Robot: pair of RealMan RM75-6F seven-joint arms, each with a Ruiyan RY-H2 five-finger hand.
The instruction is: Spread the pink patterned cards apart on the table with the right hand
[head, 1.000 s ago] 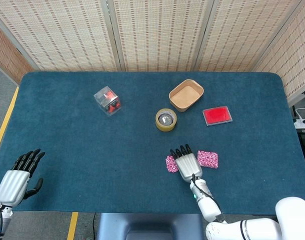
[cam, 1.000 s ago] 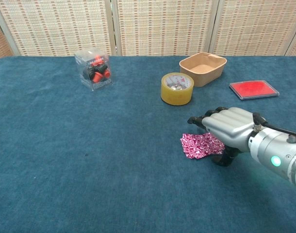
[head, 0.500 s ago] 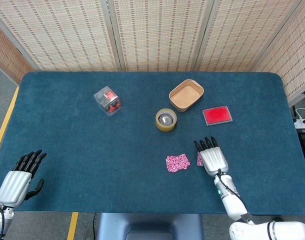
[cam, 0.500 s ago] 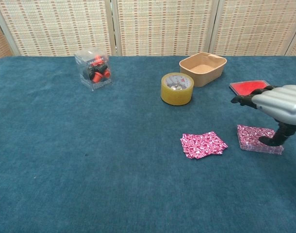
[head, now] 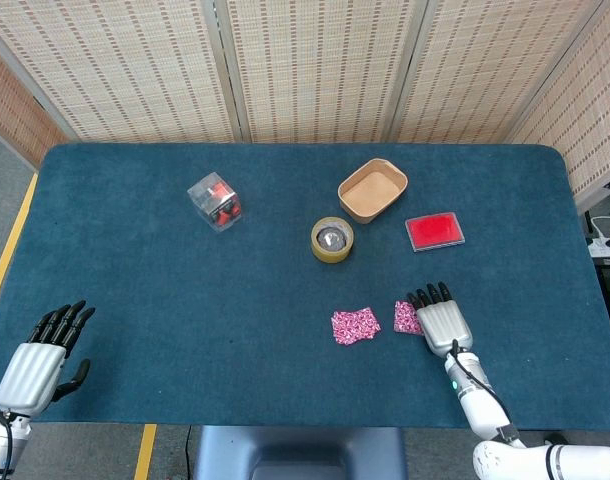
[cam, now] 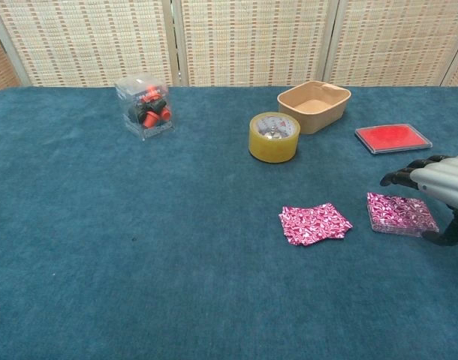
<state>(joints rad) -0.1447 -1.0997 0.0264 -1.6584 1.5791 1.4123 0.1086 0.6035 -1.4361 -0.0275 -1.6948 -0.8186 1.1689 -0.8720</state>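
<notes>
Your left hand (head: 30,366) hovers above the near left corner of the blue-carpeted counter (head: 165,300), fingers stretched out and slightly apart, holding nothing; it shows only in the head view.

Further in, toward the far side, sits the clear plastic cube box with red and black pieces inside (head: 215,201), well apart from everything else.

Near the middle of the counter you have the yellowish roll of clear tape (head: 332,239) lying flat, and just behind it to the right the shallow tan paper tray (head: 372,190), close to the roll but not touching it.

In front of the roll, on the near side, lies the first group of pink patterned cards (cam: 314,223): a small fan of a few overlapping cards, flat on the carpet. A clear gap of carpet separates it from the second group, the squarer pink patterned stack (cam: 401,213) to its right, which looks thicker with neatly aligned edges.

Behind that stack, toward the far right, is the flat red pad in a clear case (head: 434,231).

Your right hand (head: 443,320) is at the right edge of the pink patterned stack, palm down, fingers extended and close together. It grasps nothing. In the head view it covers the stack's right part; in the chest view its thumb hangs just beside the stack's right edge, and whether it touches cannot be told.
</notes>
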